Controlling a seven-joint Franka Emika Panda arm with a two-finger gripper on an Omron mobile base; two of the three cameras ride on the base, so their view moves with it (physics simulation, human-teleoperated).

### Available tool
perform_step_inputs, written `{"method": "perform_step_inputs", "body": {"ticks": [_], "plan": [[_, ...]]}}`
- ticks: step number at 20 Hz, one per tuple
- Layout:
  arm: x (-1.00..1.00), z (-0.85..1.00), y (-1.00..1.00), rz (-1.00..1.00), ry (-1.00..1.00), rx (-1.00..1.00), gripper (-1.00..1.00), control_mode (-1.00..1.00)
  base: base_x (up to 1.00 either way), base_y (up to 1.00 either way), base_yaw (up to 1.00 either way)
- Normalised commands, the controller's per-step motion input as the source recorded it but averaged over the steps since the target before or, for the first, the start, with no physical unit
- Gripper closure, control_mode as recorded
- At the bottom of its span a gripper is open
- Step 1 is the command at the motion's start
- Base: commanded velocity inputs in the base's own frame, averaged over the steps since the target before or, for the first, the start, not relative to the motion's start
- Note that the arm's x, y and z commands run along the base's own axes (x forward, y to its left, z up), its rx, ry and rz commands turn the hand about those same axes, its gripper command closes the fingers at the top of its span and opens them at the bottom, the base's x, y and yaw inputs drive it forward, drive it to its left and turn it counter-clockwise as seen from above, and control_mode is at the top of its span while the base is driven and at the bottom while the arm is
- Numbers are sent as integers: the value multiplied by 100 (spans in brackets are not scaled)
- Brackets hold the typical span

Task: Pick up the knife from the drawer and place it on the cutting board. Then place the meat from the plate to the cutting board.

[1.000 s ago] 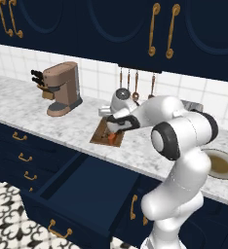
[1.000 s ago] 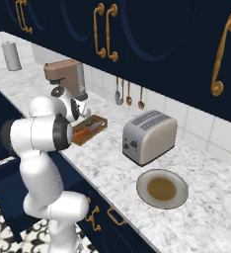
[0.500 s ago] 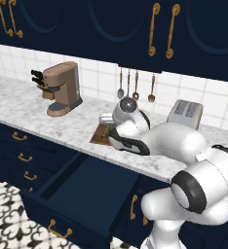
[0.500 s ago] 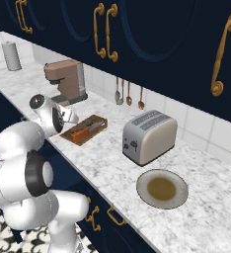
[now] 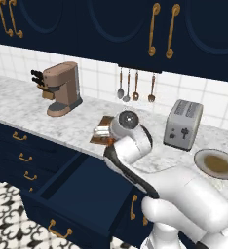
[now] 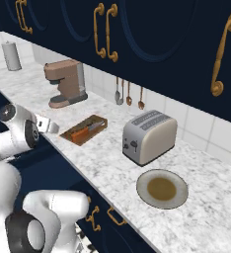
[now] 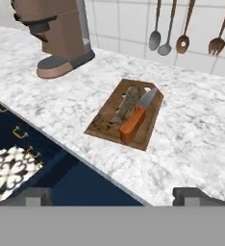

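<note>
White arm folded low over drawer (image 5: 82, 187), jaws spread empty, facing cutting board (image 7: 125, 114).

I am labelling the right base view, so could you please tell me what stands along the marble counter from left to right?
Tall grey canister → brown coffee machine → dark-brown wooden cutting board carrying the orange-handled knife → silver two-slot toaster → round plate with brown centre and pale grey rim.
</note>
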Motion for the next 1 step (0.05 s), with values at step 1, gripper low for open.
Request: {"method": "perform_step_inputs", "body": {"ticks": [1], "plan": [[-100, 0, 69, 9, 0, -7, -100, -100, 0, 0, 0]]}}
